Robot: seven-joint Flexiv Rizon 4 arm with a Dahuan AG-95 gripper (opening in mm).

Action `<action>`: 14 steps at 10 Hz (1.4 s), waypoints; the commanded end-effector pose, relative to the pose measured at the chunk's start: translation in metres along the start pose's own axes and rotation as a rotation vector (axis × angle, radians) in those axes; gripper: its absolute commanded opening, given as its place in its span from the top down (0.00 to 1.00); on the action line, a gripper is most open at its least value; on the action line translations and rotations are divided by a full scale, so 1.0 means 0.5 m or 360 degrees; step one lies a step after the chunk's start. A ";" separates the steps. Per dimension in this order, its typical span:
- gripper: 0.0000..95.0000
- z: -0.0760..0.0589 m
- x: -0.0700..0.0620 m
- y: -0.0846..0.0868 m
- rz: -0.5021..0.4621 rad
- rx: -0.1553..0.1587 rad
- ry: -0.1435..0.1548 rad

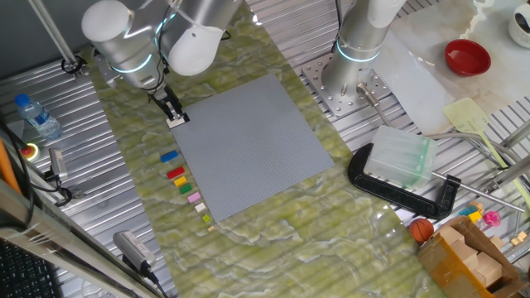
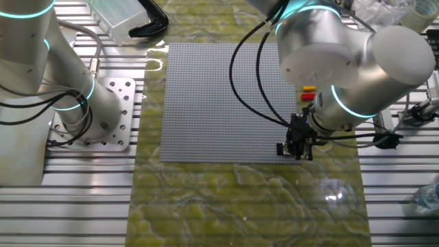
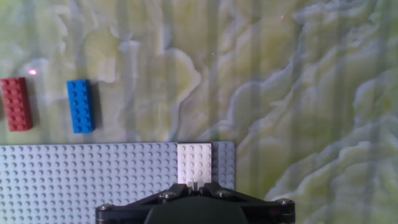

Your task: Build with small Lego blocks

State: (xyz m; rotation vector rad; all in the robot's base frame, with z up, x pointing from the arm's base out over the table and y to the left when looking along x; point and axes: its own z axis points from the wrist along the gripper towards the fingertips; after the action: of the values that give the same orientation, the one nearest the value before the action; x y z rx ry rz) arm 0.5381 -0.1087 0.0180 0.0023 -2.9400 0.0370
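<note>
Where the hand view looks down past the black gripper [image 3: 196, 186], a white brick [image 3: 194, 163] sits at the fingertips, lying flat on the grey baseplate [image 3: 87, 180] right by its corner. The fingers appear fully shut on nothing, above the brick's near end. Just beyond the plate's edge, on the green marbled mat [image 3: 280, 81], a blue brick [image 3: 81, 106] lies lengthwise, and a red brick [image 3: 16, 104] lies beside it to the left, both apart from the plate.

Seen from one fixed view, the gripper [image 1: 175, 116] hangs over the plate's [image 1: 248, 149] upper left corner with the white brick [image 1: 176, 122] under it. A short row of bricks runs down the mat beside the plate's left edge: blue [image 1: 169, 156], red [image 1: 175, 173], yellow, green [image 1: 181, 186], pink [image 1: 195, 198], with smaller pieces past them too tiny to name. A water bottle [image 1: 37, 116] stands further left, and a red bowl [image 1: 467, 56] sits far right.

From the other fixed view, the arm [image 2: 343, 62] covers most of the row.
</note>
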 end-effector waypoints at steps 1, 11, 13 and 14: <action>1.00 0.006 0.001 0.000 -0.0001 -0.0002 -0.0006; 1.00 0.023 -0.010 -0.003 0.0003 0.0021 -0.0021; 1.00 0.021 -0.011 -0.002 0.0008 0.0018 -0.0023; 1.00 0.014 -0.011 -0.002 0.0007 0.0017 -0.0023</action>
State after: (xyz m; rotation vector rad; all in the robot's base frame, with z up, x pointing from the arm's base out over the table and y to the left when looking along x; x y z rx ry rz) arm 0.5434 -0.1097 0.0176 0.0008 -2.9523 0.0535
